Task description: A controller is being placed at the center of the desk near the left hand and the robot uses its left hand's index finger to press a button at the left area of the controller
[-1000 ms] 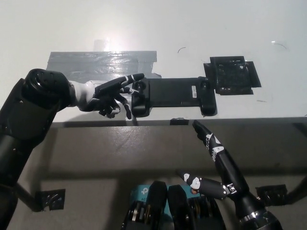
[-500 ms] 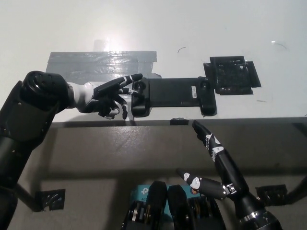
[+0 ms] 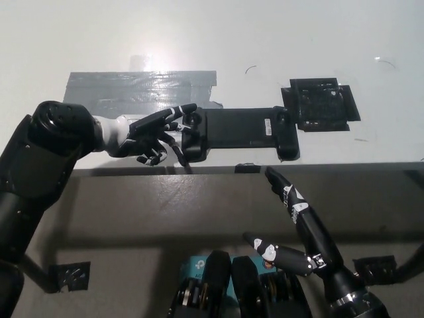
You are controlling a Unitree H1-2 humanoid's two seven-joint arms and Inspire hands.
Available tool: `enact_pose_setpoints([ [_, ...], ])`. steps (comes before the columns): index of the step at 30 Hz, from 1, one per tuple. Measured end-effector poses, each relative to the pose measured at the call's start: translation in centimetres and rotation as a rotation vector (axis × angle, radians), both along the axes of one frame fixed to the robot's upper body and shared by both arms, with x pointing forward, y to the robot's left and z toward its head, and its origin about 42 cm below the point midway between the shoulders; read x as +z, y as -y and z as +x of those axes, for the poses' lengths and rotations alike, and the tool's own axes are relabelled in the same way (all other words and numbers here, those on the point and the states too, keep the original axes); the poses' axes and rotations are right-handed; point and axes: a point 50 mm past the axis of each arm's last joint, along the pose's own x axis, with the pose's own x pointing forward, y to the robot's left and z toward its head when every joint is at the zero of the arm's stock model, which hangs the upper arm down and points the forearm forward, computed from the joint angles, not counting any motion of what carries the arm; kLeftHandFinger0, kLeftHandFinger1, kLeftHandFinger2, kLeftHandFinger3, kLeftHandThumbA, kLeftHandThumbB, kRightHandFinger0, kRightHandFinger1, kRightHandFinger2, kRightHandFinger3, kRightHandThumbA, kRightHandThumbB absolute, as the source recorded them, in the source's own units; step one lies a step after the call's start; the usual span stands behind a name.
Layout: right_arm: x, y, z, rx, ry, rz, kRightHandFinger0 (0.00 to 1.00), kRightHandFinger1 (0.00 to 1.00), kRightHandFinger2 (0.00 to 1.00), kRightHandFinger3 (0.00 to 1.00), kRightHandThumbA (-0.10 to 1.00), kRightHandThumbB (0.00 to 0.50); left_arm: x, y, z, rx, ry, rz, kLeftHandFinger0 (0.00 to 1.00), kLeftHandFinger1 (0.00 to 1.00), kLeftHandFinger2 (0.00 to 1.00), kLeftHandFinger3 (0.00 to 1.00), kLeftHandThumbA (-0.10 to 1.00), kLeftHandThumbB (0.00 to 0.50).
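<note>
Head view: the controller (image 3: pixel 238 132) lies flat at the center of the frame, on the white desk (image 3: pixel 265 40) close to its front edge. Its left grip sits just right of the left hand (image 3: pixel 149 136); its right grip lies just below and left of a black square pad (image 3: pixel 321 104). A strip of gray tape (image 3: pixel 139 89) runs across the desk at the upper left.

Placement appears complete. The left hand holds nothing. 2 fingers extend toward the controller, the upper one with its tip (image 3: pixel 191 106) at the upper left corner of the controller, near the round control there. The other fingers curl downward and apart. Actual contact with a button cannot be confirmed from this angle.

Remaining, as a judgement: confirm or finish the press on the left area.

The right hand (image 3: pixel 288 222) rests at the lower right, below the desk edge, fingers spread and empty.
</note>
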Motion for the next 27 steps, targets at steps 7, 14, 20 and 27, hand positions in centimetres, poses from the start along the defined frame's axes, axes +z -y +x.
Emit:
enact_pose_setpoints([
  [7,-0.1,0.0,-0.1,0.003,-0.002,0.000,1.00,1.00,1.00,1.00,0.73,0.203,-0.7,0.2,-0.2,-0.022,0.017,0.013,0.00,0.08,0.40,1.00,1.00,0.477],
  [14,-0.1,-0.1,-0.2,0.007,-0.004,-0.001,1.00,1.00,1.00,1.00,0.73,0.203,-1.0,0.5,-0.2,-0.059,0.038,0.031,0.00,0.00,0.36,1.00,1.00,0.466],
  [20,-0.3,-0.1,-0.3,0.009,-0.010,-0.001,1.00,1.00,1.00,1.00,0.73,0.210,-1.0,0.3,-0.2,-0.068,0.049,0.044,0.00,0.00,0.28,1.00,1.00,0.461],
  [27,-0.5,-0.2,-0.5,0.010,-0.017,-0.002,1.00,1.00,1.00,1.00,0.74,0.218,-0.1,-1.3,-0.7,-0.078,0.071,0.069,0.00,0.01,0.32,1.00,1.00,0.452],
])
